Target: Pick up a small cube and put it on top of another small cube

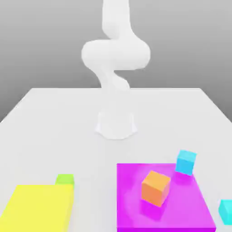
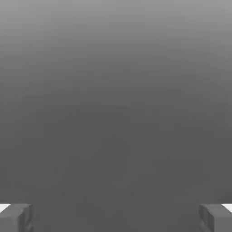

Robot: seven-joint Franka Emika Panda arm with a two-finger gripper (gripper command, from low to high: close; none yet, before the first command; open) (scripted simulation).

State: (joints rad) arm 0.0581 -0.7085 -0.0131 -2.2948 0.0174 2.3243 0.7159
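The small turquoise cube [image 1: 226,211] rests on the white table at the exterior view's right edge, partly cut off by the frame. The small sky-blue cube [image 1: 186,162] stands at the far right corner of a flat magenta slab [image 1: 181,213]. The white arm [image 1: 115,54] rises from its base [image 1: 116,124] and leaves the frame at the top, so the hand is out of the exterior view. In the hand view my gripper [image 2: 116,218] is open, its fingertips [image 2: 16,217] far apart with nothing between them. That view shows only plain grey and no cube.
A larger orange cube [image 1: 155,187] sits on the magenta slab. A flat yellow slab [image 1: 38,208] lies at the exterior view's lower left, with a lime-green cube [image 1: 65,180] just behind its far right corner. The white table [image 1: 54,122] spreads around the base.
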